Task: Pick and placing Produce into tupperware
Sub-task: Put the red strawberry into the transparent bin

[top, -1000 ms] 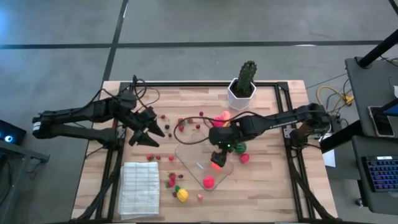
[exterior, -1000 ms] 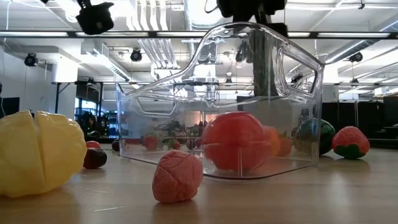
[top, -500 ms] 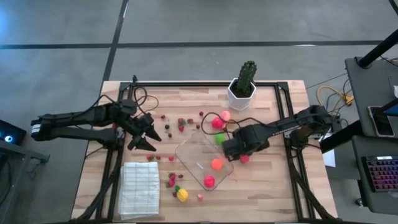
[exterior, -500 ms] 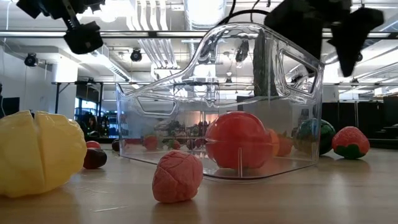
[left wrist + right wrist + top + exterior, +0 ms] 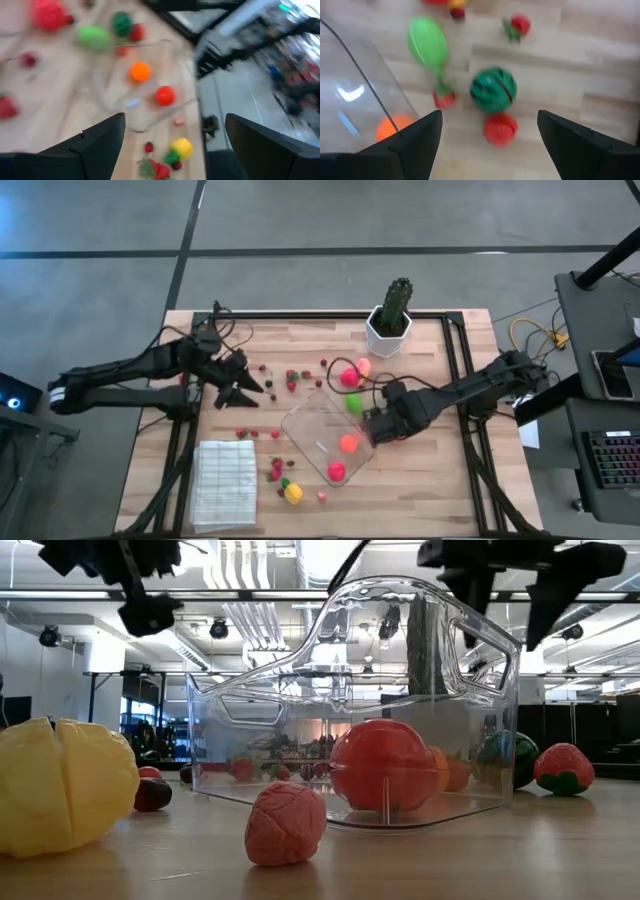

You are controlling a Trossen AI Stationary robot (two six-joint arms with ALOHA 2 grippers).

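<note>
The clear tupperware (image 5: 325, 438) stands at the table's middle and holds an orange piece (image 5: 348, 443) and a red piece (image 5: 336, 472). My right gripper (image 5: 374, 426) is open and empty, hovering just right of the tupperware, above a green striped melon ball (image 5: 493, 89) and a red fruit (image 5: 500, 129). A green piece (image 5: 354, 403) and a pink piece (image 5: 350, 377) lie behind the tupperware. My left gripper (image 5: 240, 388) is open and empty, raised over scattered red berries (image 5: 262, 383) at the table's left.
A cactus in a white pot (image 5: 391, 320) stands at the far edge. A white ribbed cloth (image 5: 222, 483) lies at the near left. A yellow fruit (image 5: 292, 493), a pink piece (image 5: 285, 823) and several berries lie near the tupperware's near corner. A strawberry (image 5: 563, 768) lies right of it.
My right gripper has moved from above the tupperware toward the table's right and now hangs over the melon ball and red fruit. The orange piece lies in the tupperware where the gripper was.
</note>
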